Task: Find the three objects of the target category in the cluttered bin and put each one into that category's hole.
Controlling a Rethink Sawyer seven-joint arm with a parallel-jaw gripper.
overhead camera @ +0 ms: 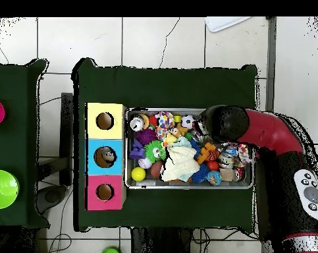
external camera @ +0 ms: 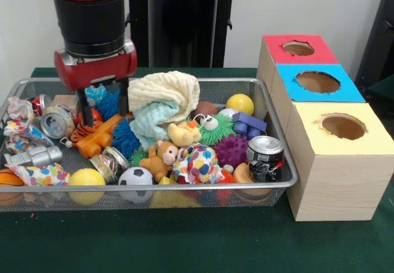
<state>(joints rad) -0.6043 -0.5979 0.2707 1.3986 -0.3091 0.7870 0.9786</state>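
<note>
Bottles of clear plastic cannot be made out anywhere among the clutter of the bin (external camera: 280, 162), the silver mesh basket that fills the left and middle of the front view on the green table (external camera: 184, 242). At its left end lie crumpled patterned wrappers (external camera: 18, 125) and a silver can (external camera: 56, 121). Above them the red and black arm (external camera: 89, 14) comes straight down, wrist vertical, and its gripper (external camera: 101, 110) has two dark fingers (external camera: 124, 97) spread moderately apart with their tips down among the toys, one by the can and one by an orange block (external camera: 98, 138); nothing sits between them. Further right a cream cloth (external camera: 166, 91) lies heaped over a pale blue one, with a brown bear (external camera: 161, 157), a soccer ball (external camera: 135, 176), a purple spiky ball (external camera: 233, 150) and another can (external camera: 266, 157) toward the right end. Just beside the bin stands the wooden box (external camera: 332, 187), and the hole (external camera: 317, 81) in its blue panel lies between the red and yellow ones. Overhead, the arm reaches over the bin's right half.
</note>
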